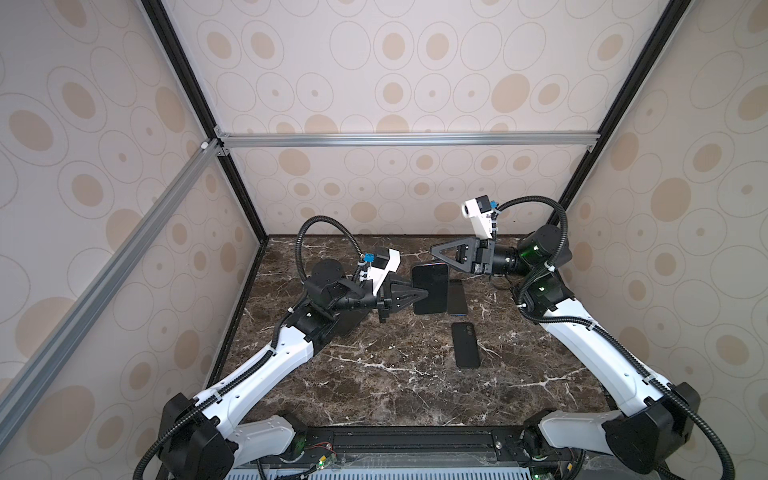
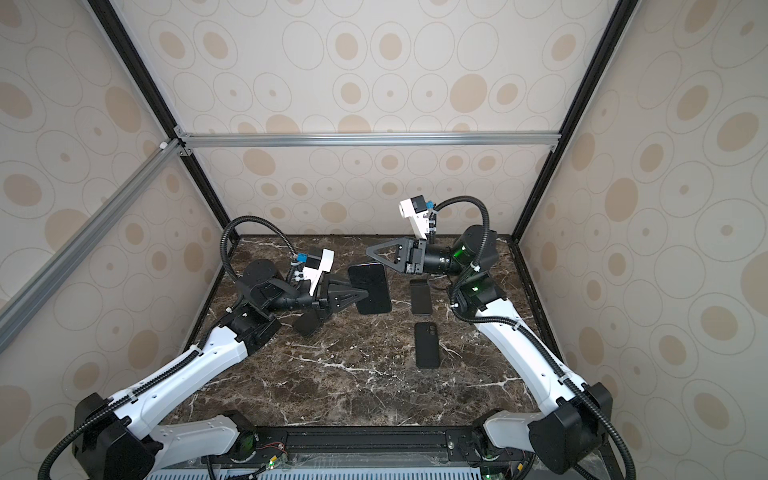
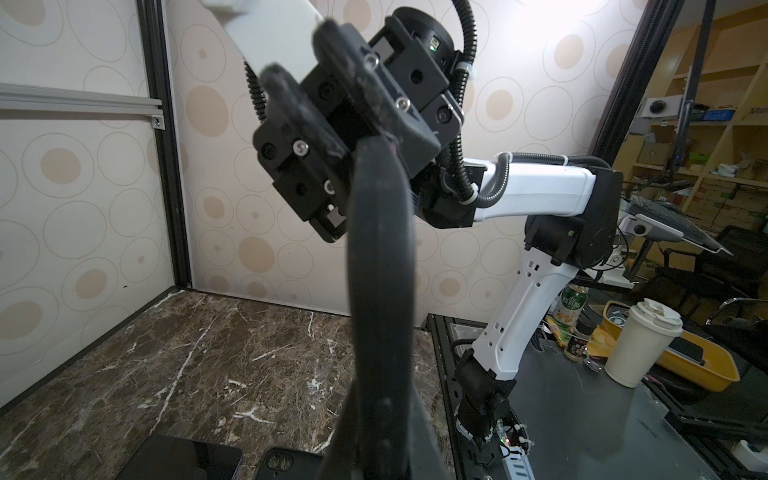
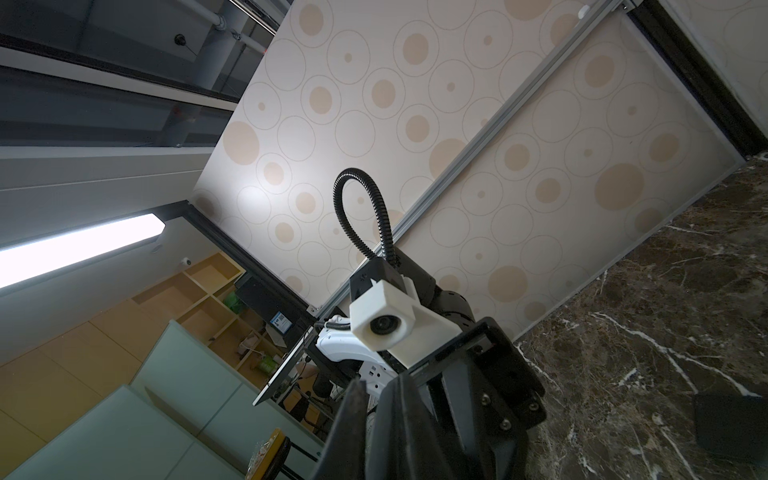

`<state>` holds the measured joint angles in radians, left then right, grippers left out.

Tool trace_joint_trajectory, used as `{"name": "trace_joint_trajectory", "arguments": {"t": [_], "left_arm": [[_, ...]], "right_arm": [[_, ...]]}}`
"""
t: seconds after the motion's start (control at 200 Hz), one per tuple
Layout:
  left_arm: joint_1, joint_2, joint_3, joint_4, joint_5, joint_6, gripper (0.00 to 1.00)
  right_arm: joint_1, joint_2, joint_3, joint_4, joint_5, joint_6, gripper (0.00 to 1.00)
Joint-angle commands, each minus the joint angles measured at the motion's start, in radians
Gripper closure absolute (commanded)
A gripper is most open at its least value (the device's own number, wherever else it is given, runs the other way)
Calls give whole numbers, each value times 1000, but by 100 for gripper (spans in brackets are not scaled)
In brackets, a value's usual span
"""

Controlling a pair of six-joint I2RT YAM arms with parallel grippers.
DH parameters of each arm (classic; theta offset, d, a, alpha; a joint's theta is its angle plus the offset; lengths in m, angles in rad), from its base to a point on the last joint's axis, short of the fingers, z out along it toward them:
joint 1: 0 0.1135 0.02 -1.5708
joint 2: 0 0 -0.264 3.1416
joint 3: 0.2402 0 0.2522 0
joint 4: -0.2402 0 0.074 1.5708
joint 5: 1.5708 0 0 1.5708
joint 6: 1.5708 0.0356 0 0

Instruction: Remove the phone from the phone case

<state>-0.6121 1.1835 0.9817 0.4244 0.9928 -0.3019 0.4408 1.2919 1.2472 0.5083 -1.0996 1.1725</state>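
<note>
A black phone in its black phone case [image 1: 430, 289] hangs above the marble table [image 1: 374, 374]; I cannot see where phone ends and case begins. My left gripper [image 1: 426, 293] is shut on the middle of its left long side. Seen edge-on in the left wrist view, the slab [image 3: 380, 257] rises from that gripper [image 3: 374, 440]. Its far end enters the narrow gap between the right gripper's fingers [image 3: 399, 104]. My right gripper [image 1: 433, 249] reaches in from the right and pinches the slab's far right corner. In the right wrist view its jaws [image 4: 376, 380] stand almost together.
A second phone [image 1: 457, 297] lies screen up on the table just right of the held one. A black case back with a camera cut-out [image 1: 466, 345] lies nearer the front. Patterned walls close in the left, back and right. Both arms' bases [image 1: 395, 449] sit along the front edge.
</note>
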Motion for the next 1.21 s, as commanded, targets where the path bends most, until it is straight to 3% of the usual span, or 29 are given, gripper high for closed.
{"name": "trace_joint_trajectory", "arguments": {"t": [0.0, 0.265, 0.5, 0.72, 1.2], "left_arm": [[-27, -42, 71, 176, 76, 61, 100], [-38, -38, 71, 192, 87, 50, 100], [-48, -38, 74, 194, 91, 47, 100], [-54, -38, 69, 201, 88, 49, 100], [-68, -23, 83, 215, 106, 37, 100]], "right_arm": [[-1, 50, -32, -125, 48, 3, 100], [-8, 52, -43, -174, 74, -43, 100], [-11, 74, -58, -120, 78, 19, 100], [-12, 81, -65, -173, 95, -7, 100], [-14, 142, -115, 46, 84, 166, 100]]}}
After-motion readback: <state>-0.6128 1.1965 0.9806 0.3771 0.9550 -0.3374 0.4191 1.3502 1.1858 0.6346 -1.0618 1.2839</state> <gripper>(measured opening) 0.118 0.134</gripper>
